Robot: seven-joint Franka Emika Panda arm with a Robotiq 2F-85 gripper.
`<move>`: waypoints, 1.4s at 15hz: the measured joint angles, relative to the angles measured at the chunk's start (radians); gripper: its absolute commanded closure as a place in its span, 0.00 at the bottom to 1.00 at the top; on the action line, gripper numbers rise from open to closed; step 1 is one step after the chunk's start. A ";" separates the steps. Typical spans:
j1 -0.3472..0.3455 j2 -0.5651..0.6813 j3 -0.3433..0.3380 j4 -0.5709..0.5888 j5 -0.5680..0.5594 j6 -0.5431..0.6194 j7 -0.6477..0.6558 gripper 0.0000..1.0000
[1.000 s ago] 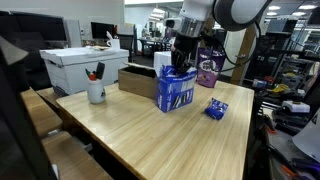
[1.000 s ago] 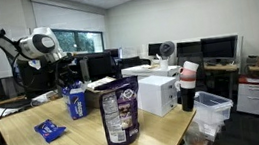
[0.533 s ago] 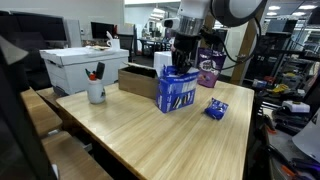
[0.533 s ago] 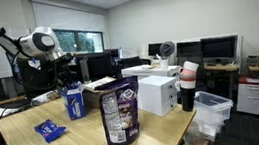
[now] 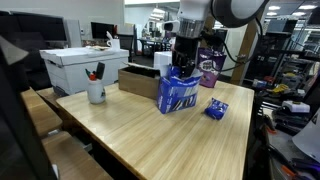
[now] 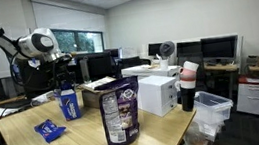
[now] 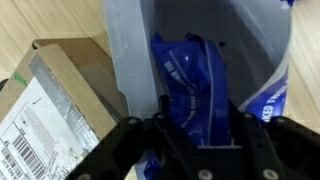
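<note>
Gripper (image 5: 182,68) hangs straight above blue bag (image 5: 176,95), jaws half spread astride a small blue packet; can't tell if pads bite. Bag stands mid-table, right of cardboard box (image 5: 135,80). I judge vertical approach suits upright bag.

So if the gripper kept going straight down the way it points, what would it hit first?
The blue bag, standing on the table right under the gripper. In the wrist view a small blue packet sits between the parted fingers. Whether they touch it is unclear.

White arm (image 5: 228,10), apparently black pincer (image 7: 195,140)
</note>
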 measured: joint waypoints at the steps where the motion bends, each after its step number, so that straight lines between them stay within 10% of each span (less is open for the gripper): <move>1: 0.000 0.000 0.002 0.000 0.000 0.000 0.000 0.10; 21: -0.001 -0.073 0.006 0.008 -0.005 -0.033 0.003 0.00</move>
